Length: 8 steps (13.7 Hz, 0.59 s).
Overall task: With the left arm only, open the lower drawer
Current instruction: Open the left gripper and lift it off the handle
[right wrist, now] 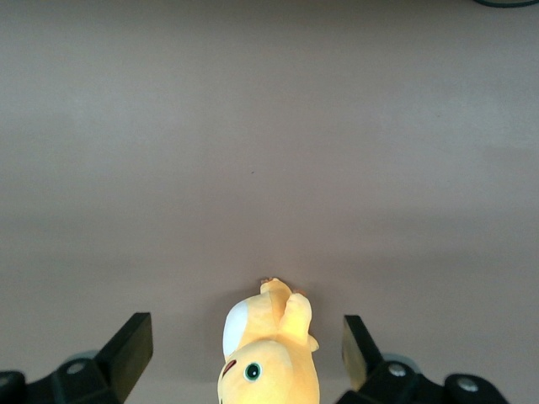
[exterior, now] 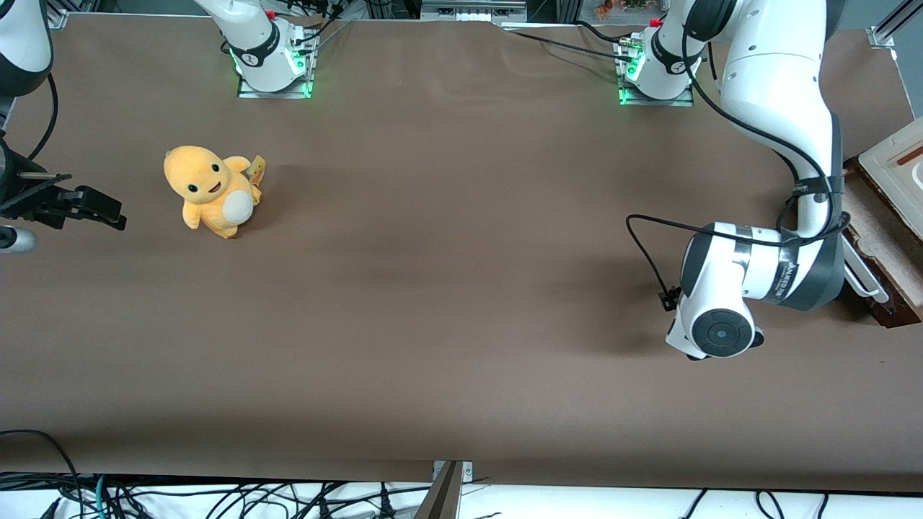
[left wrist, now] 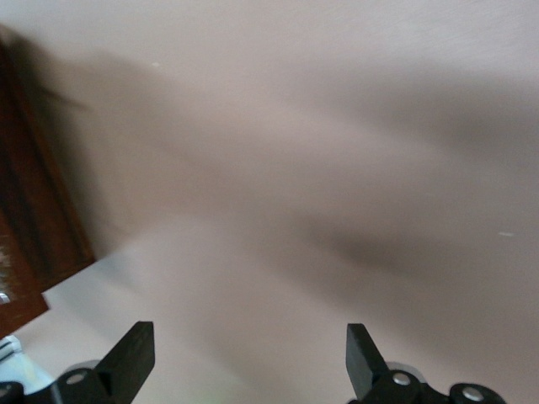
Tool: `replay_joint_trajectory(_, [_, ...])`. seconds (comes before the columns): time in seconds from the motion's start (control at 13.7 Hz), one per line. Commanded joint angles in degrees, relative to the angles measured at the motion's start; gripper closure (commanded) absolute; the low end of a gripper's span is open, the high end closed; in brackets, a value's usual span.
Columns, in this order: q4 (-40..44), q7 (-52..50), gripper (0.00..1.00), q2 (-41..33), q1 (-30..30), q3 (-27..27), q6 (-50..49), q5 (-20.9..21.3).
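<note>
Jaws of the gripper [left wrist: 244, 362] stand released, holding nothing, over bare tabletop [exterior: 433, 324] just beside the lower drawer [exterior: 876, 270], at the working arm's end. Its white bar handle [exterior: 862, 277] sits partly hidden under the left arm [exterior: 771, 267]; a misjudged approach could strike the front instead.

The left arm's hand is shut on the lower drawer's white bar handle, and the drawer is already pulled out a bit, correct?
Not quite. The left wrist view shows the hand open, its fingers apart over bare table, gripping nothing. In the front view the hand is hidden under the left arm, which is beside the white bar handle. The lower drawer does look pulled out, its pale inside showing.
</note>
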Motion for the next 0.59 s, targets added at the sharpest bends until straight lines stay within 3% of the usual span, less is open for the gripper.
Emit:
replay_joint_trajectory(0.0, [2.2,1.3,0.00,-0.4,1.1,-0.9,0.6,-2.4])
replay_joint_trajectory(0.15, [0.6,1.5,0.00,-3.8,5.1,-3.3,3.3,-3.8])
replay_joint_trajectory(0.51, [-13.5,12.5,0.00,-14.1,9.1,-3.5,11.4,-4.4])
